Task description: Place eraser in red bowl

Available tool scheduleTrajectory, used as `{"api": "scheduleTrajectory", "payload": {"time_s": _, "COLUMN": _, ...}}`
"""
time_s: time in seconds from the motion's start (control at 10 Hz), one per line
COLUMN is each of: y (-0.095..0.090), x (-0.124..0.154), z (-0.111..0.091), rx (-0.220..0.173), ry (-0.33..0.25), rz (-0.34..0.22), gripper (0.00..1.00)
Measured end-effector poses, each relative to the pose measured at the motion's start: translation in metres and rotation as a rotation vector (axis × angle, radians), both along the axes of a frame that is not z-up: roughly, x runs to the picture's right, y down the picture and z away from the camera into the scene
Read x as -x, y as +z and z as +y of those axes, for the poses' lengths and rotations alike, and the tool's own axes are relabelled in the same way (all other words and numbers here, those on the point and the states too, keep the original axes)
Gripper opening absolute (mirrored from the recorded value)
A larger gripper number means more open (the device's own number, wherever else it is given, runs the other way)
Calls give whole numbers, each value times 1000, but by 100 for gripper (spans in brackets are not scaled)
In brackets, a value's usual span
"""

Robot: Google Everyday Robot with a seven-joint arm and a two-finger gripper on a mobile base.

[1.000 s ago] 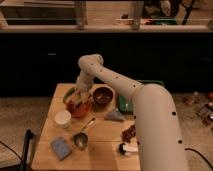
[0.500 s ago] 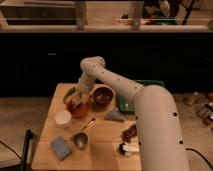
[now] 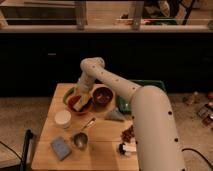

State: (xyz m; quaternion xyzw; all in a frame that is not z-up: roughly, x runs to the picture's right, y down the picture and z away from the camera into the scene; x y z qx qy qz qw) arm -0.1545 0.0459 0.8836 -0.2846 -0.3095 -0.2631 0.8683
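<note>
Reaching from the lower right across a wooden table (image 3: 102, 150), with the white arm (image 3: 125, 90) bent at the elbow and the gripper (image 3: 82, 97) hanging low over the red bowl (image 3: 78, 104) at the table's far left. Right beneath the gripper, inside or just above the bowl's rim, a pale yellowish piece that looks like the eraser (image 3: 83, 99), touching or nearly touching the gripper's tip; impossible to say whether held or already lying in the bowl. Just beside the red bowl on its right, a darker brown bowl (image 3: 103, 96), rims close together. Behind that, at the far right edge, a green tray (image 3: 145, 84), partly hidden by the arm. Nearer the front, a white cup (image 3: 63, 119) just below the red bowl, a metal spoon (image 3: 81, 137) with its bowl toward the front, and a blue sponge (image 3: 60, 148) at the near left corner. Near the arm's base, a dark brownish clump (image 3: 128, 134), too blurred to name.
</note>
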Motion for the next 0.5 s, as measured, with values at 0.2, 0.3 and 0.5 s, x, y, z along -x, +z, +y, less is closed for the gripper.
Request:
{"api": "scheduleTrajectory", "payload": {"time_s": 0.2, "y": 0, "x": 0, "z": 2, "rx": 4, "ry": -2, "rz": -1, "gripper": 80}}
{"api": "scheduleTrajectory", "payload": {"time_s": 0.3, "y": -3, "x": -1, "z": 2, "rx": -2, "ry": -3, "rz": -4, "gripper": 80}}
{"api": "scheduleTrajectory", "payload": {"time_s": 0.5, "y": -8, "x": -4, "z": 0, "rx": -21, "ry": 4, "rz": -6, "gripper": 80}}
